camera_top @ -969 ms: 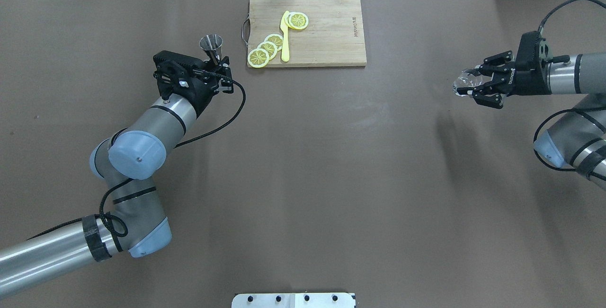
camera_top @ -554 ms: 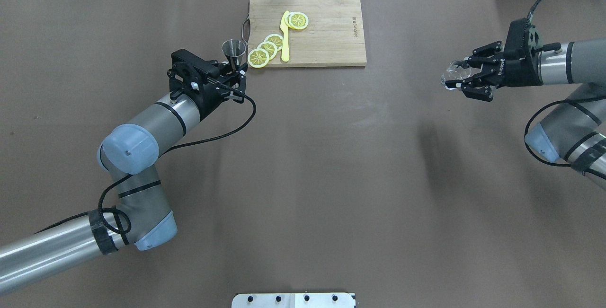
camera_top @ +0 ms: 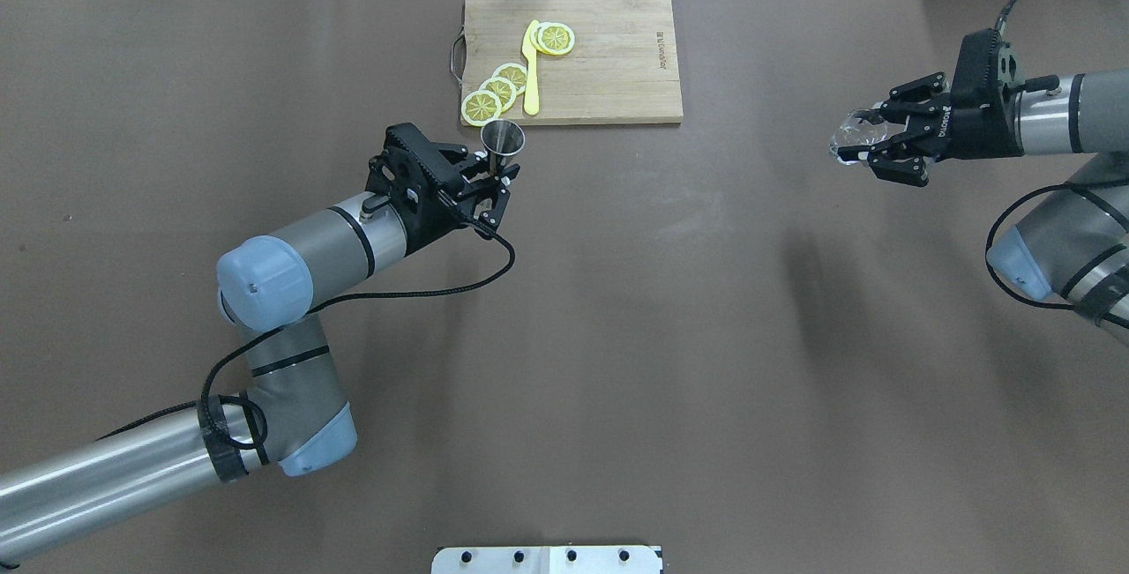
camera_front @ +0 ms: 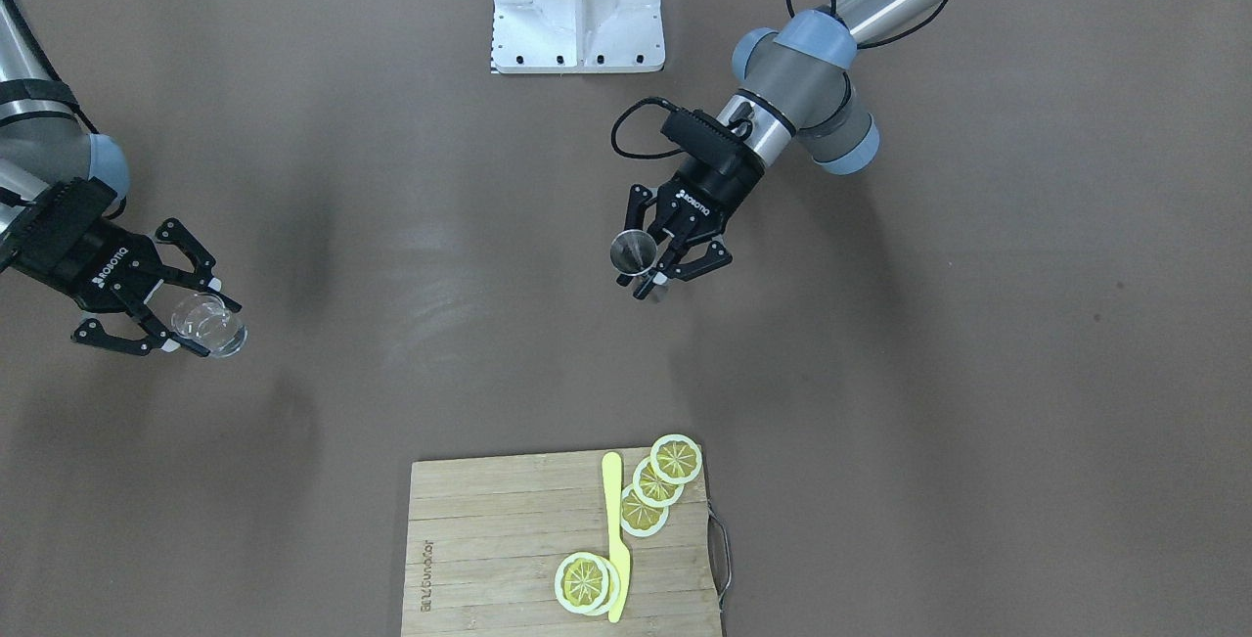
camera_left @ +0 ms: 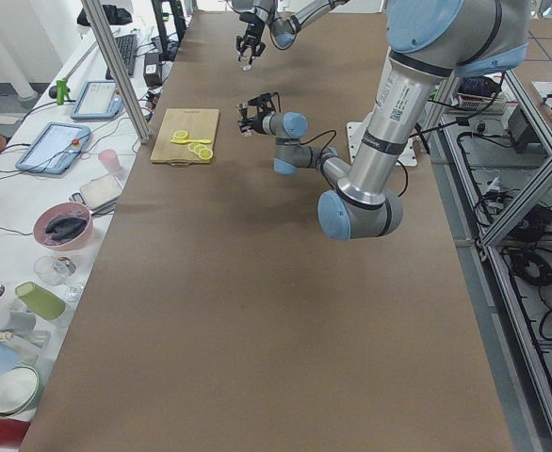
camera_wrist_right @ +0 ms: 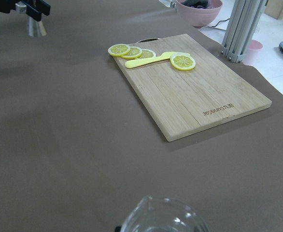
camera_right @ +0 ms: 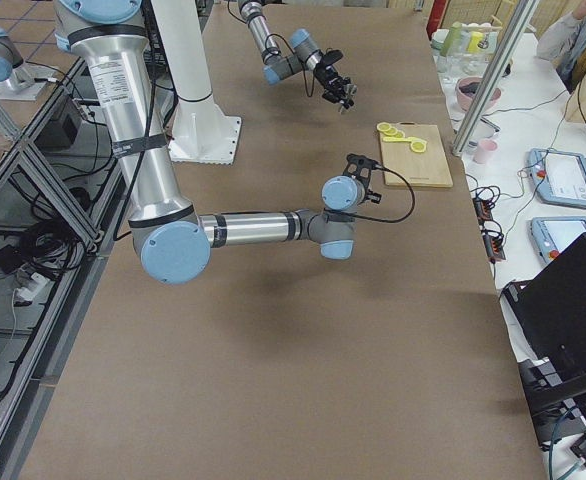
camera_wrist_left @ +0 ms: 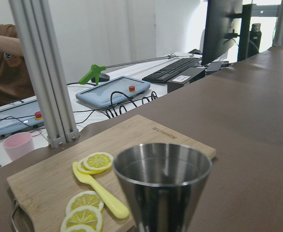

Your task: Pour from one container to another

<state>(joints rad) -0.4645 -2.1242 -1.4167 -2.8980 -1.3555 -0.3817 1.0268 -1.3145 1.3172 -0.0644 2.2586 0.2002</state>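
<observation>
Left claw clamps one jigger; right claw clamps one glass. One board, five lemon slices, one knife.

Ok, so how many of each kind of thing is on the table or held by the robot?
lemon slices: 5 (two of them overlap)
yellow knife: 1
wooden board: 1
metal cup: 1
glass cup: 1
Total: 9
</observation>
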